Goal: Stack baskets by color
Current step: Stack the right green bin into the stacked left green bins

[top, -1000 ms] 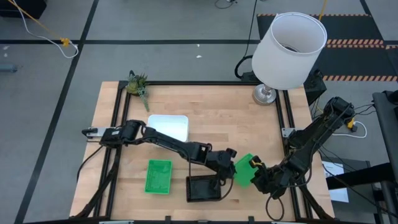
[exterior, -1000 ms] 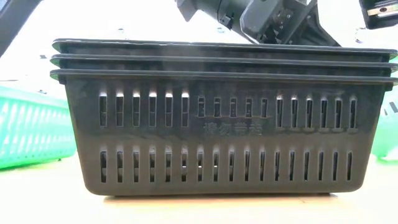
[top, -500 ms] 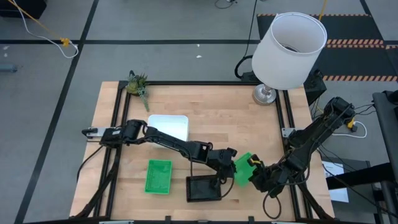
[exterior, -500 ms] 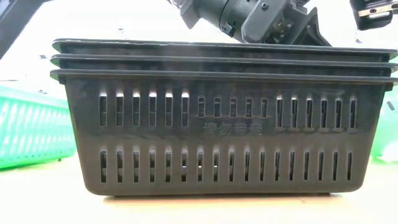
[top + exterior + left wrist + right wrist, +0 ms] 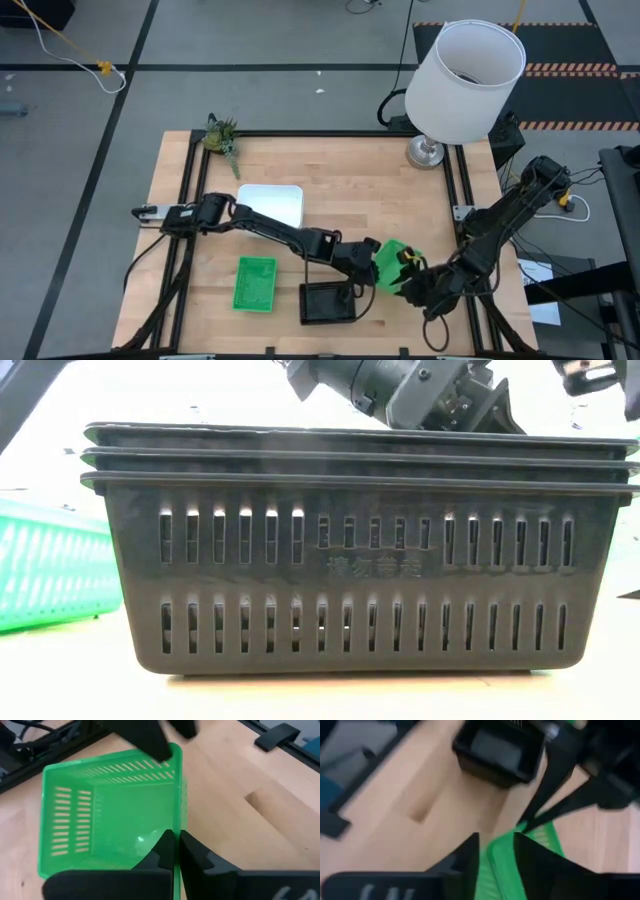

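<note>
Since a second ago my left gripper (image 5: 173,851) has pinched shut on the wall of the green basket (image 5: 392,266) held between my arms, while my right gripper (image 5: 495,851) has loosened, its fingers parted around the opposite wall. The black baskets (image 5: 327,300) sit nested, three slotted rims showing. The white baskets (image 5: 270,204) look stacked. Another ribbed green basket (image 5: 254,283) waits near.

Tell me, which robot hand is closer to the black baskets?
Left. The left gripper pinches the lifted green basket just right of the black baskets. The right gripper sits farther right, at that basket's other side.
</note>
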Robot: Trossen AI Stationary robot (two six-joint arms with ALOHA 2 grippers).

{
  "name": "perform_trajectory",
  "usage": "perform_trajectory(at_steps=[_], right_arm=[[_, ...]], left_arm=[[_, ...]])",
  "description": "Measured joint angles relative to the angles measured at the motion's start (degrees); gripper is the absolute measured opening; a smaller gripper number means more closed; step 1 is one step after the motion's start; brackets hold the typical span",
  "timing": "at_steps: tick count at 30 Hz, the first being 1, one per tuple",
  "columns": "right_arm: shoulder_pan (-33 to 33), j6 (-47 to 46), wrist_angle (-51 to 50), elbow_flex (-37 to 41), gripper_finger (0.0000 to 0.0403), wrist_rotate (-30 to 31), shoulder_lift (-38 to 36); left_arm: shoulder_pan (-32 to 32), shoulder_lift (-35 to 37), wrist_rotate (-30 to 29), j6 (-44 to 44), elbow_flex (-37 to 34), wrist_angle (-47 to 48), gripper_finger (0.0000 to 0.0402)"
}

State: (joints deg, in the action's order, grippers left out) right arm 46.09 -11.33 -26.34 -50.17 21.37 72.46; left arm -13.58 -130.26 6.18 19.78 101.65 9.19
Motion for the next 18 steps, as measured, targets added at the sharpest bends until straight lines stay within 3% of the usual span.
perform_trajectory(at_steps=[5,10,18], right_arm=[[0.03,-0.52,4.66,-0.74,0.0175,-0.22,-2.81],[0.11,0.04,5.39,-4.24,0.0199,-0.05,-6.19],[0.15,5.26,5.83,-7.5,0.02,12.64,-12.27]], left_arm=[[-0.52,1.62,-2.47,-0.49,0.0,2.57,0.0013],[-1.96,5.39,-8.06,-0.77,0.0,4.27,0.0008],[-7.37,12.79,-21.51,-3.43,0.04,13.17,0.0007]])
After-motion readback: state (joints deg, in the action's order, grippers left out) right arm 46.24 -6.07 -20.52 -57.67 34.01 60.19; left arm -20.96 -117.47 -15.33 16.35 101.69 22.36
